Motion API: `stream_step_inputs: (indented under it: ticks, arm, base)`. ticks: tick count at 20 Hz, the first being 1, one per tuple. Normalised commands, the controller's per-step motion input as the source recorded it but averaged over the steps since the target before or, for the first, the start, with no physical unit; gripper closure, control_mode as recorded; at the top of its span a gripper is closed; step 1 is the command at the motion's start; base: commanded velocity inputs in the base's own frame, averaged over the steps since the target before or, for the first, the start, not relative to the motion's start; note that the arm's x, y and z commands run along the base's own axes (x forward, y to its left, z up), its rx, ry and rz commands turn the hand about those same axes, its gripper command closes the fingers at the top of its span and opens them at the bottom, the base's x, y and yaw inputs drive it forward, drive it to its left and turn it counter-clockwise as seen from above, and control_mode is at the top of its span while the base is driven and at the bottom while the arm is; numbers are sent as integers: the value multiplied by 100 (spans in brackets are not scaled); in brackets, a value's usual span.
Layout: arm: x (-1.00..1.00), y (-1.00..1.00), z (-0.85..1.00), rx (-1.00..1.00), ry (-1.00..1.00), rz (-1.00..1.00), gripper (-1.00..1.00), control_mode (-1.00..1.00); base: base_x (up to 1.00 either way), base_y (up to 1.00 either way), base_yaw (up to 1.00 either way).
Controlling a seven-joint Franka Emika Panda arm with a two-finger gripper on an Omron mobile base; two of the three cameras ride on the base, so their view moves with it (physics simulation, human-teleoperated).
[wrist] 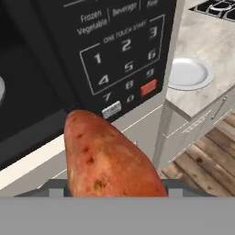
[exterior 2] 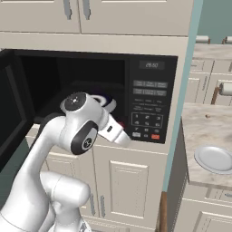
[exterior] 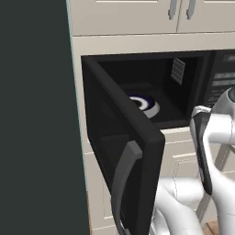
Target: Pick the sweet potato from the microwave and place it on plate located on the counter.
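- The sweet potato [wrist: 108, 160] fills the lower middle of the hand view, orange-red with darker specks, its rounded tip pointing up and left toward the keypad.
- The end effector [wrist: 110, 190] is closed on the sweet potato; its fingers show on either side of the lump, so the grip is judged from how the potato sits right at the camera.
- The microwave [exterior 2: 90, 95] stands with its door [exterior: 124, 151] swung wide to the left, the curved grey handle [exterior: 121, 183] facing the left base camera.
- Inside the cavity a white dish with a dark blue ring [exterior: 146, 103] lies on the floor of the oven.
- In the right base view the arm's wrist sits in front of the cavity's lower right corner, beside the keypad [exterior 2: 149, 108]; the sweet potato is outside the cavity, just before the panel with the orange-red button [wrist: 148, 87].
- The plate [exterior 2: 214, 158] lies on the worktop [exterior 2: 204, 122] to the right of the microwave, well apart from the potato.
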Motion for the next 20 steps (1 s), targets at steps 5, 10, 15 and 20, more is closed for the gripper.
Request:
stream_step_inputs:
  ticks: [5, 10, 15, 20]
  arm:
    - [0, -100, -10, 10, 0, -33, 100, -100]
    - [0, -100, -18, 19, 0, -22, 100, -100]
    - [24, -100, -26, 31, 0, -7, 100, -100]
    - [73, -100, -26, 25, 0, -4, 100, -100]
  base:
    - [0, 0, 0]
    - [0, 0, 0]
    - [0, 0, 0]
    - [0, 0, 0]
